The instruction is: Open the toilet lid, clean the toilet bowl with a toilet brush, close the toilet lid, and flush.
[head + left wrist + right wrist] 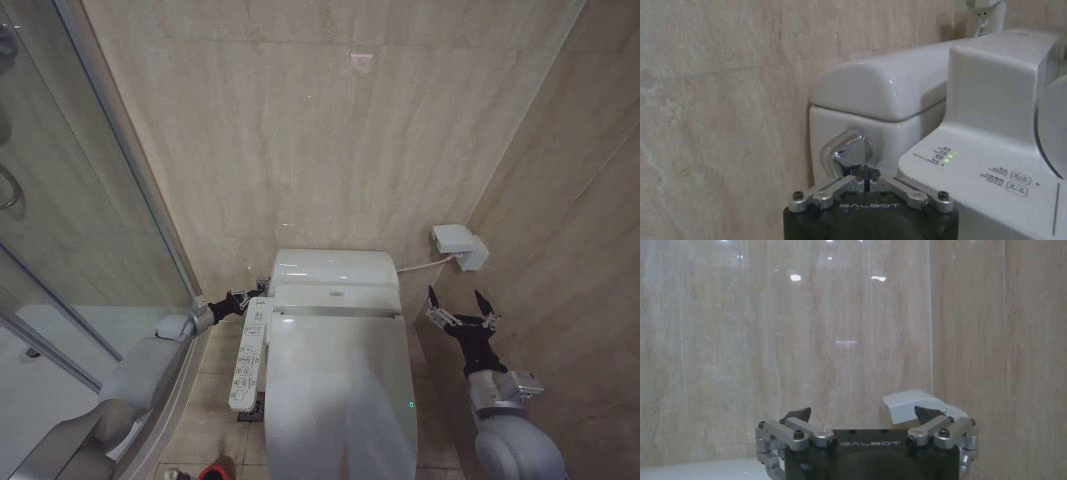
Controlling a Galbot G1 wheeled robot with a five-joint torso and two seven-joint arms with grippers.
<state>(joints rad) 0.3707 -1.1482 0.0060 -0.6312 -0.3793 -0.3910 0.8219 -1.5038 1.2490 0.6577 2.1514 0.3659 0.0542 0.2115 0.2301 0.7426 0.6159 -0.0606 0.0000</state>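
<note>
The toilet lid [340, 400] lies shut over the toilet bowl [262, 405], so by the look of things the brushing and closing are done and only the flush remains. The part that matters is the chrome flush lever [845, 152] on the side of the cistern [887, 90], on the robot's left. In the left wrist view it sits directly ahead of the left gripper [865, 176], touching or all but touching the tips; its long axis rises from the gripper and curls over at the top, close against the tank wall. The left gripper's fingers are drawn together to a narrow point at the lever's lower end; whether they pinch it or merely press against it I cannot tell. The button panel [248, 355] lies just beside this gripper, on its bowl side.

The left arm is clearly the nearer one. The right gripper [460, 310] hangs well apart on the far side of the bowl, fingers spread wide and holding nothing, facing the tiled wall with a white wall box [458, 244] just beyond its tips.
</note>
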